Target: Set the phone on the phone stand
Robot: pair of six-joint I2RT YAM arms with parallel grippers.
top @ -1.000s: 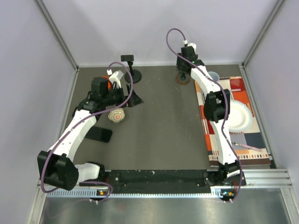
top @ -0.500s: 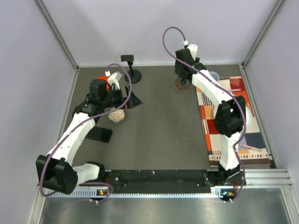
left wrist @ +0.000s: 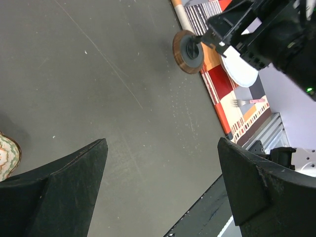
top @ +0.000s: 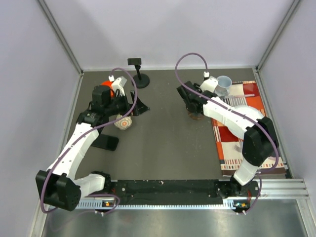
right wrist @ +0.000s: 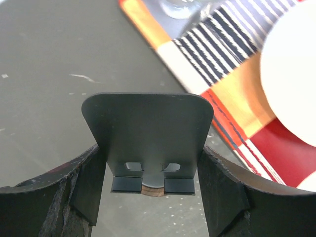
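Observation:
The phone lies flat on the dark table at the left, beside my left forearm. Another, black stand stands upright at the back, left of centre, with nothing on it. My left gripper is open and empty, hovering between the stand and the phone; the left wrist view shows its jaws spread wide over bare table. My right gripper is shut on the grey plate of the brown-based phone stand, its fingers pressing both side edges.
A patterned bowl sits just near of my left gripper, and an orange object lies behind the left arm. At the right, a striped placemat carries a white plate, a grey cup and a fork.
My right arm has carried the brown-based stand from the back of the table, beside the cup, nearer and toward the middle. My left gripper has shifted slightly.

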